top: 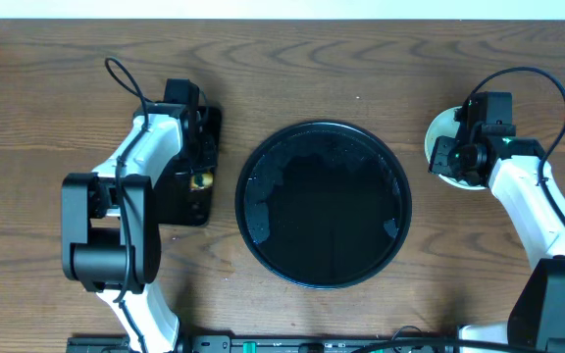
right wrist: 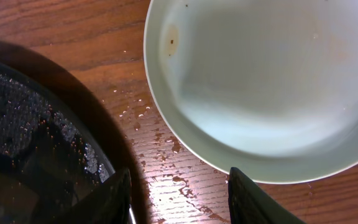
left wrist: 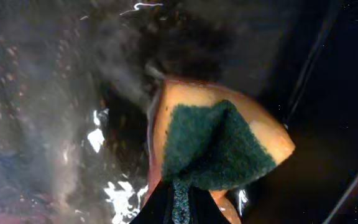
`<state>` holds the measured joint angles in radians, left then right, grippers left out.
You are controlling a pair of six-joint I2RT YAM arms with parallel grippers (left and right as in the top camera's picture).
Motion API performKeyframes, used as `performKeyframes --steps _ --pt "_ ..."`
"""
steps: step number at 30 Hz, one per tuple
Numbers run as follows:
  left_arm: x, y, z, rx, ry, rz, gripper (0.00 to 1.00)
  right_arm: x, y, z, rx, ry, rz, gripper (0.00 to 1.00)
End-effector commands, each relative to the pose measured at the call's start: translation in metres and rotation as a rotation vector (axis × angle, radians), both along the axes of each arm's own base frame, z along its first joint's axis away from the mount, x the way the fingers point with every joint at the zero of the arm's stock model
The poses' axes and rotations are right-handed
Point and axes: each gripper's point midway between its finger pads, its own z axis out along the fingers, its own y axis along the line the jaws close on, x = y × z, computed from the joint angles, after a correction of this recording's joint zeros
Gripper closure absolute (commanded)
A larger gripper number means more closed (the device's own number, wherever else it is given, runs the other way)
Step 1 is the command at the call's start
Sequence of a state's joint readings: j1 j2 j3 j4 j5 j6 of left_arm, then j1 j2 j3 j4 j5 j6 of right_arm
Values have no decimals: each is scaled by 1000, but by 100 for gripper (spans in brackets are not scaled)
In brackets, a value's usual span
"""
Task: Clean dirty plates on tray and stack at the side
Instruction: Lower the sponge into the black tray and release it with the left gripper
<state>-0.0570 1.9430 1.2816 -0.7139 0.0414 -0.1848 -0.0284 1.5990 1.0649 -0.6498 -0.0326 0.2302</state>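
Observation:
The large round black tray (top: 324,204) lies at the table's centre, wet, with no plate on it. A pale plate (top: 437,134) sits on the table to its right, partly hidden under my right gripper (top: 464,149). In the right wrist view the plate (right wrist: 272,81) looks wiped, with one small brown spot near its rim. Whether other plates lie under it is hidden. My right gripper (right wrist: 179,199) is open and empty, above wet wood between the plate and the tray's rim (right wrist: 30,137). My left gripper (left wrist: 179,208) is shut on a yellow sponge with a green scouring face (left wrist: 219,146).
A smaller rectangular black tray (top: 186,186) lies left of the round tray, under my left gripper (top: 200,175); its surface (left wrist: 42,93) is wet. Water drops lie on the wood (right wrist: 166,149) beside the plate. A pale wall edge runs along the table's back.

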Motion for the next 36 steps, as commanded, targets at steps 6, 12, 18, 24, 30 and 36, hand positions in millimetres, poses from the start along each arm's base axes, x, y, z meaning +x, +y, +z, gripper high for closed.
performKeyframes --steps 6,12,18,24,30,36 --pt "20 15 53 92 -184 10 92 0 4 3 -1 -9 13 52" --pt "16 15 49 96 -165 7 72 0 4 3 0 -9 13 52" --pt "11 15 48 96 -146 6 62 0 4 3 0 -8 13 52" --pt "2 -2 43 -4 -107 -12 62 0 4 3 0 -8 13 52" --pt "-12 -16 28 -72 -58 -13 71 0 4 3 0 -9 13 51" --pt "-26 -23 9 -72 -23 -25 81 0 4 3 0 -9 13 52"
